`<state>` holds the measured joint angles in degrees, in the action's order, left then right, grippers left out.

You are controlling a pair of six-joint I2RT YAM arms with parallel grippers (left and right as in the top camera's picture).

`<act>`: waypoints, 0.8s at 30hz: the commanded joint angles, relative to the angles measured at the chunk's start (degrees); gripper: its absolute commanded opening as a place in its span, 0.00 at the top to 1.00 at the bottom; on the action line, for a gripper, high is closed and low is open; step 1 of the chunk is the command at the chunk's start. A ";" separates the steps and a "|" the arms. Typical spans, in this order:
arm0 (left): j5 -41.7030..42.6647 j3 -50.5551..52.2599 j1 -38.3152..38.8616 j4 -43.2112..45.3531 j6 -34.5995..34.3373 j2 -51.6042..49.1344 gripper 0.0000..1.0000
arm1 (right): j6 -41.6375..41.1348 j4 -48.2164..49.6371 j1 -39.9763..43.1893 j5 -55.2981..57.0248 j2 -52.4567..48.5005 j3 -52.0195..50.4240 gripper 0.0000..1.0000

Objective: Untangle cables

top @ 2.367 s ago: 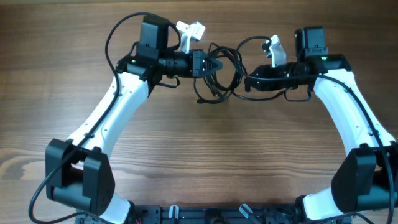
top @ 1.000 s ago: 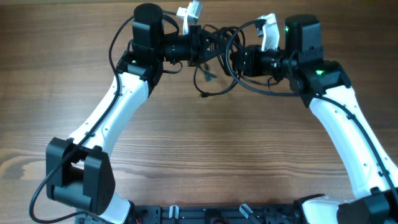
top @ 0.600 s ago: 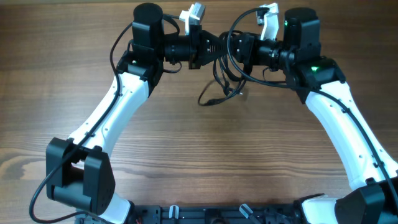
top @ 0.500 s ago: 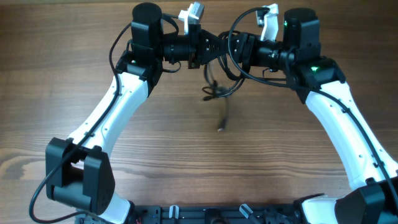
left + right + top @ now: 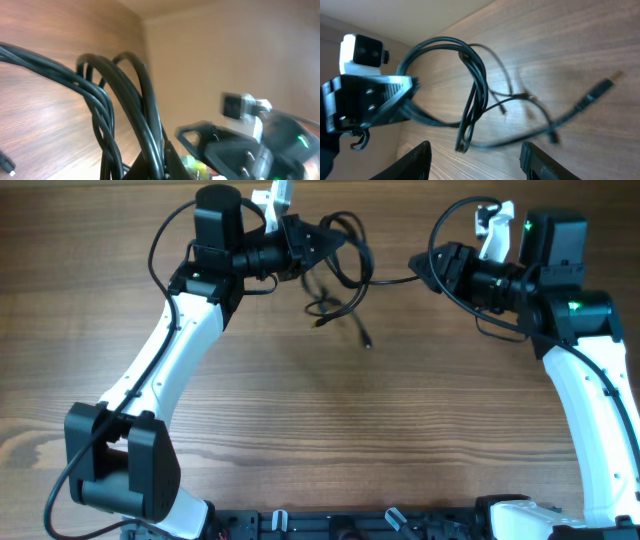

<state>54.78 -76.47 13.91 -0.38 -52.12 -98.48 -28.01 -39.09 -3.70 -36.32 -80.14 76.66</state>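
The left end effector (image 5: 305,246) is clamped tight on the thin black flexible cables (image 5: 345,255), pinching several strands together at one point of the bundle. From that grip the cords spring out in a few wide, stiff loops just beyond the left end effector's tip, held up off the brown wood-grain tabletop (image 5: 320,440). In the left wrist view the same strands rise close in front of the lens as a fan of glossy black arcs.

Below the left end effector the bundle thins into looser, finer tails that hang down and cross one another. One ends in a small dark plug (image 5: 366,342), the point of the cables farthest from the grip. The right wrist view shows a plug with a pale metallic tip, blurred.

One thin strand leads sideways from the loops, away from the left end effector and toward the right end effector (image 5: 425,270), which sits well apart from the left end effector. Its two black fingers (image 5: 417,160) stand spread with a moderate gap and nothing visibly pinched between them. Whether that thin strand touches them cannot be told.
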 commanded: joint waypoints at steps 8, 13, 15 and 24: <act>-20.17 -0.68 0.11 -10.82 -12.37 0.55 0.96 | 2.01 -2.25 -9.25 4.59 -3.93 -0.35 0.41; -20.13 -0.68 0.11 -10.88 -16.04 0.55 0.96 | -0.68 -1.22 -13.86 8.11 -8.72 -0.35 0.42; -20.13 -0.68 0.11 -10.88 -17.14 0.55 0.96 | -0.70 -0.07 -15.19 8.35 -10.54 -0.35 0.42; -19.85 -0.68 0.11 -11.08 -17.81 0.55 0.96 | -3.69 7.80 -20.33 11.10 -17.75 -0.35 0.45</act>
<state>34.94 -76.47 13.96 -11.60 -68.97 -98.56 -30.61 -33.34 -22.87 -26.65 -95.74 76.44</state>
